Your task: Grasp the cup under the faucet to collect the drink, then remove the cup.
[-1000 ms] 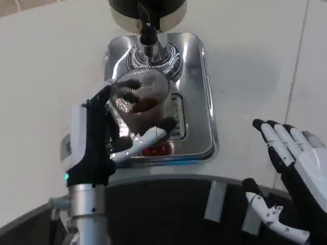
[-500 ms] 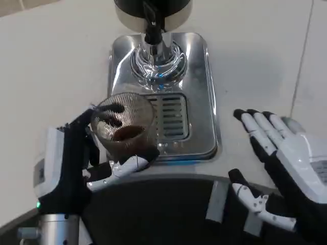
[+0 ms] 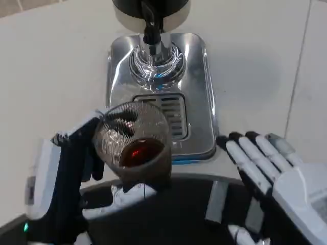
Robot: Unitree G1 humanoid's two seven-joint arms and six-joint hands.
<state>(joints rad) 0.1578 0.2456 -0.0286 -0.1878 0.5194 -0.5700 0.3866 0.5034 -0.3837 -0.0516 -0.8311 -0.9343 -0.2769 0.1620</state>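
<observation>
One cup (image 3: 134, 148) is present: a clear ribbed tumbler holding a dark reddish drink in its lower part, with the upper part see-through. The left hand (image 3: 71, 178) holds it, dark fingers (image 3: 84, 133) wrapped round the cup's left side and a white thumb (image 3: 134, 192) lying just below its base. The cup sits forward of the faucet (image 3: 150, 28) and clear of it, over the front left corner of the drip tray (image 3: 196, 102), at the tray's near edge. One faucet is counted, a dark spout above a shiny chrome collar at the tray's far end. One drip tray is counted, a polished metal rectangle with rounded corners and a single slotted grille (image 3: 171, 115) near its middle; part of the grille is covered by the cup. A blue glint shows along the tray's front lip. The right hand (image 3: 271, 173) holds nothing: its fingers lie extended and slightly apart, pointing up and left toward the tray's front right corner, near it but not touching it as far as can be judged. Two hands in total, one occupied and one free. The table (image 3: 56, 66) is white and matte, with one thin seam running down its right side. A dark band with two grey strips crosses the bottom of the view, below the table's curved near edge. Only a bit of tiled floor beyond the table can be made out, at the top left.
</observation>
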